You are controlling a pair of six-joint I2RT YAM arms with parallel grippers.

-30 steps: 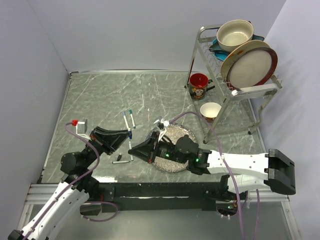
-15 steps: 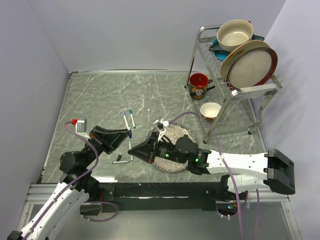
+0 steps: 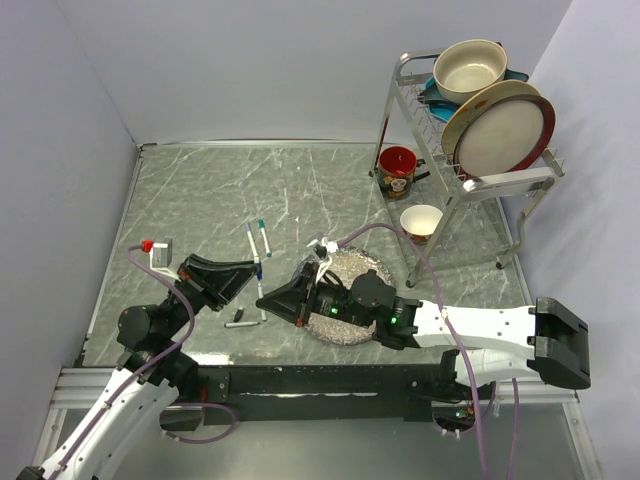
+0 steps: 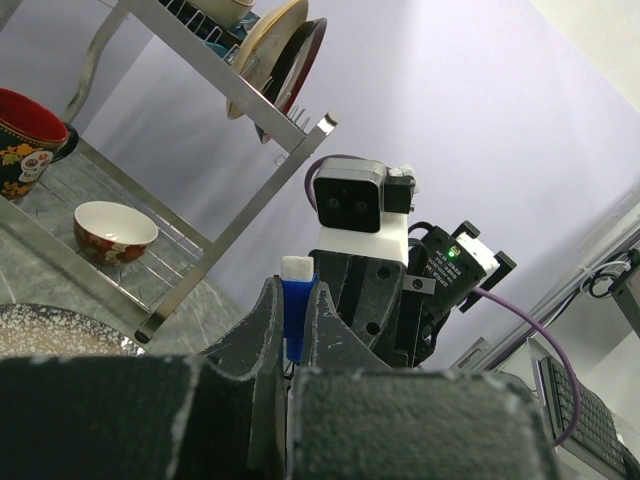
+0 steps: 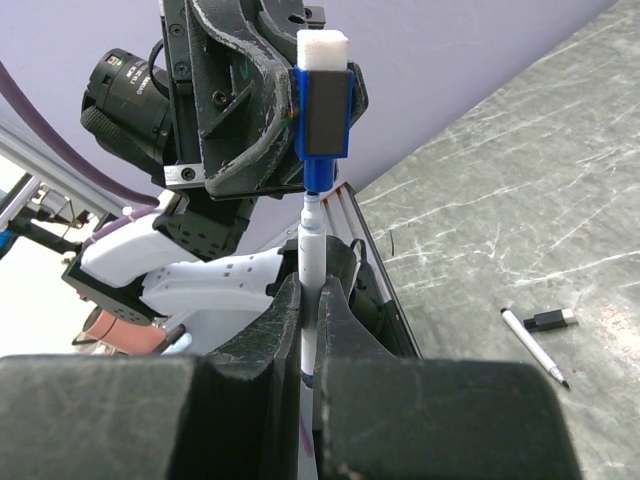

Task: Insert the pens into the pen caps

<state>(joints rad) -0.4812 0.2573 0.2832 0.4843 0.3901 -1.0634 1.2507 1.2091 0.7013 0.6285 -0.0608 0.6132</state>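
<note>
Bright, even indoor light falls from above. In the overhead view the table looks sharp and evenly lit, with only soft, faint shadows beneath the dish rack at right. In both wrist views the dark fingers along the bottom edge are blurred, and the backgrounds are sharper.

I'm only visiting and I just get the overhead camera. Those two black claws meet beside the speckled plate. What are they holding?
Observer: The right claw grips a white pen, which points straight out past its fingers.
Visitor: And the left one?
Observer: The left claw is shut on a short blue cap with a white end.
Visitor: Is the pen in the cap?
Observer: In the right wrist view the pen's tip meets the cap's open end, and the two are lined up. I cannot tell how far in it sits.
</note>
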